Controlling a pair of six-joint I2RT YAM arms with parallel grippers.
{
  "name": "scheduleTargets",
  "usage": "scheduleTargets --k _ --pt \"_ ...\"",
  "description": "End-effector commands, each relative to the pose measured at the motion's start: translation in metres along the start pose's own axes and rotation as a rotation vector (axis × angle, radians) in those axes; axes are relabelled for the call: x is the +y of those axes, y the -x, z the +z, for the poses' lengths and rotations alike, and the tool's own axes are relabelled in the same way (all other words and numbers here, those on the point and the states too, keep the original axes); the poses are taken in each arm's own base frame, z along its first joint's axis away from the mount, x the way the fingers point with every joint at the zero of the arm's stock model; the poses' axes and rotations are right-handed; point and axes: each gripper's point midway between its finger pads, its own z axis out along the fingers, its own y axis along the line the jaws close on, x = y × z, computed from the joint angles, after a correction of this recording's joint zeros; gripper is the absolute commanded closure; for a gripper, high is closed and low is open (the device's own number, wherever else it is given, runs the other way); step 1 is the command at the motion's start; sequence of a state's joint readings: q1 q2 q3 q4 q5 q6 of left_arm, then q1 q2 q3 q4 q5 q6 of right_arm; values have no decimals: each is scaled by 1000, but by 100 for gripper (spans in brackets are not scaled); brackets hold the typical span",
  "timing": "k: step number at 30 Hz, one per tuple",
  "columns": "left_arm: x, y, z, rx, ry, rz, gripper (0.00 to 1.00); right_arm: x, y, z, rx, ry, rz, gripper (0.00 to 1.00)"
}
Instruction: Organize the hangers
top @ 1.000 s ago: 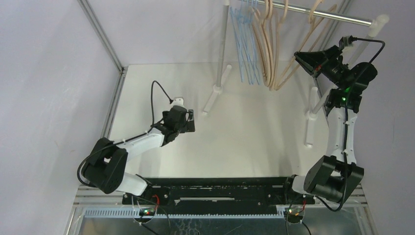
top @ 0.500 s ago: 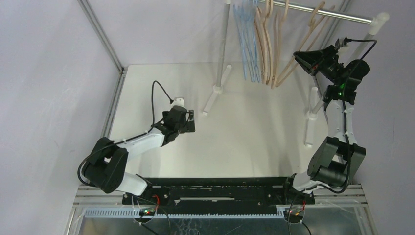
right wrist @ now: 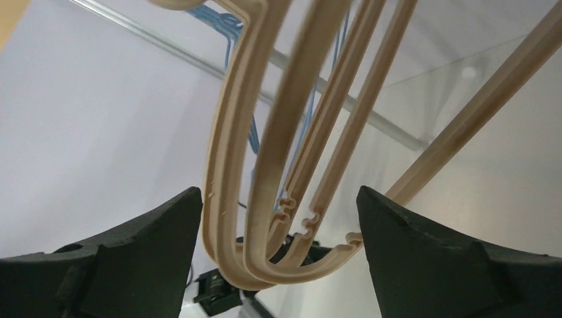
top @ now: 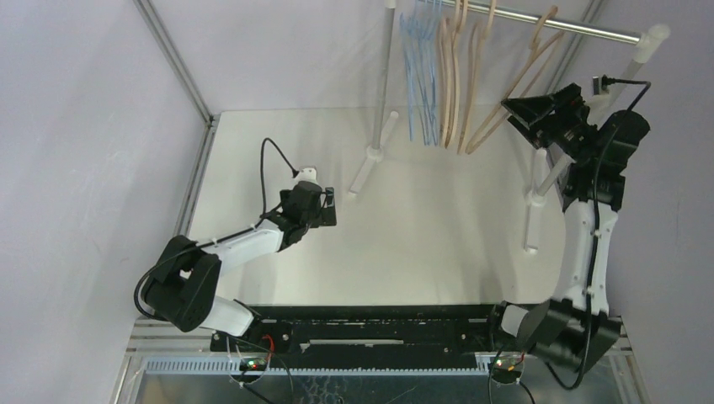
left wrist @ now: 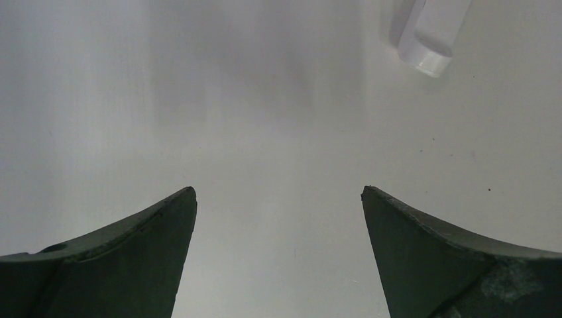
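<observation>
Hanging on the rail (top: 581, 29), your tan hangers (top: 449, 84) sit beside the blue hangers (top: 418, 84). Your right tool (top: 515, 114) gapes wide just beside the tan ones, gripping nothing; your left tool (left wrist: 278, 192) is spread wide and empty above the bench (left wrist: 265, 99).

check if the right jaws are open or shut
Open: the right jaws stand wide apart, gripping none of the tan hangers in front.

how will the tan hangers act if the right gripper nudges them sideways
The tan hangers hang by hooks from the rail, so they would probably swing or slide along it rather than resist. Their thick arms suggest they stay fairly stiff. Bunched together, one pushed likely knocks its neighbours.
</observation>
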State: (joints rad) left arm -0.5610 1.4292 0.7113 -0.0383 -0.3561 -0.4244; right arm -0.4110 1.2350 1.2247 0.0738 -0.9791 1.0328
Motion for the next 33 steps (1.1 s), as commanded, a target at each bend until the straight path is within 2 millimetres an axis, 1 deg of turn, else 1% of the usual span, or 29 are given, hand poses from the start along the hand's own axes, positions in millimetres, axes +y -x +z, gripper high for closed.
scheduleTargets --k 1,3,4,6,7,9,13,15,17,20,22,24,26,29,33 --pt "-9 20 2 -50 -15 2 0 22 -10 -31 -112 -115 -231 6" --pt "-9 19 3 -47 -12 3 1 33 -18 -46 -151 -154 -306 2" --pt "-10 19 4 -46 -12 3 1 35 -19 -53 -191 -190 -340 0" --pt "-10 19 6 -44 -10 5 1 47 -29 -63 -222 -209 -411 0" --pt "-10 18 7 -41 -9 6 1 54 -35 -66 -229 -208 -450 0" --pt "-11 18 7 -39 -9 7 1 54 -53 -67 -198 -202 -483 0" --pt "-11 20 8 -45 -8 7 1 62 -95 -59 -79 -131 -552 0" --pt "-9 21 7 -50 -2 9 1 59 -117 -53 -8 -126 -600 0" --pt "-9 22 7 -53 3 7 1 56 -144 -45 79 -105 -654 0" --pt "-9 24 7 -58 5 8 1 47 -192 -32 233 -65 -704 0" --pt "-8 25 6 -62 7 8 0 35 -226 -21 329 -63 -746 0" --pt "-8 27 6 -66 8 8 1 14 -244 -11 369 -120 -796 0" --pt "-7 28 5 -70 11 9 0 -10 -252 -2 391 -184 -818 0" --pt "-5 27 4 -72 19 12 0 -47 -255 11 376 -268 -843 0" --pt "-3 29 3 -83 26 18 1 -97 -257 21 355 -358 -813 0"
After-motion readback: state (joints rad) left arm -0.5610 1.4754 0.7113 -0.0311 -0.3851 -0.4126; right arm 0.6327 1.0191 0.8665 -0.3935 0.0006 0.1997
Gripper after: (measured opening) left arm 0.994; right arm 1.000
